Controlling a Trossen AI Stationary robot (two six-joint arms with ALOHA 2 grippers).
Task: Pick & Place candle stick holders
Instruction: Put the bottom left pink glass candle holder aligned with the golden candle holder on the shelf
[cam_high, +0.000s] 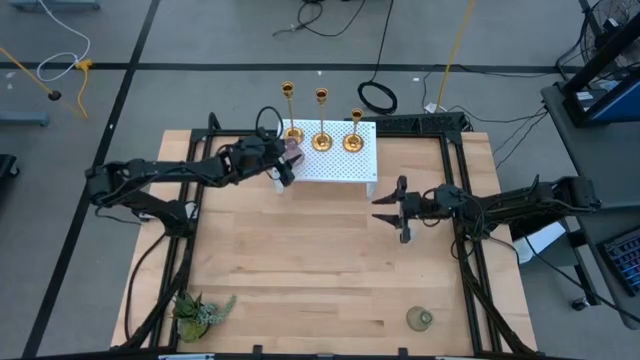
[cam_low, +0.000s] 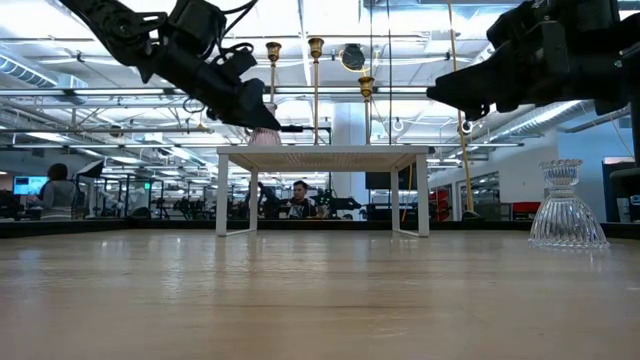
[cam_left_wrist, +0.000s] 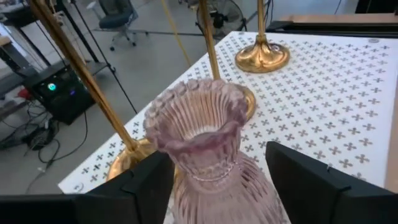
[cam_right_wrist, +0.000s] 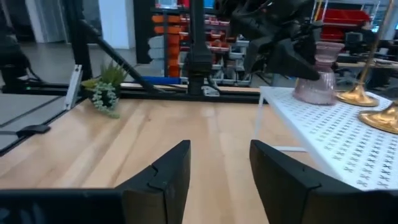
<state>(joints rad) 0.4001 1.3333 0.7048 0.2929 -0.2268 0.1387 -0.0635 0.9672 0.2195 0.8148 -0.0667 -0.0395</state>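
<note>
- Pink glass holder (cam_left_wrist: 199, 149): your left gripper (cam_high: 287, 160) grasps it on the white perforated rack (cam_high: 340, 165), beside gold candlesticks (cam_high: 321, 120).
- Right gripper (cam_high: 398, 208): released, hovering over your table (cam_high: 300, 260).

A white perforated low rack (cam_high: 340, 160) on four short legs stands at the far edge of the pale wooden tabletop (cam_high: 310, 270), near its middle. A small green leafy plant sprig (cam_high: 200, 312) lies by the near left corner. Beyond the far edge, a coiled black cable (cam_high: 378, 97) rests on the grey floor (cam_high: 200, 60).
</note>
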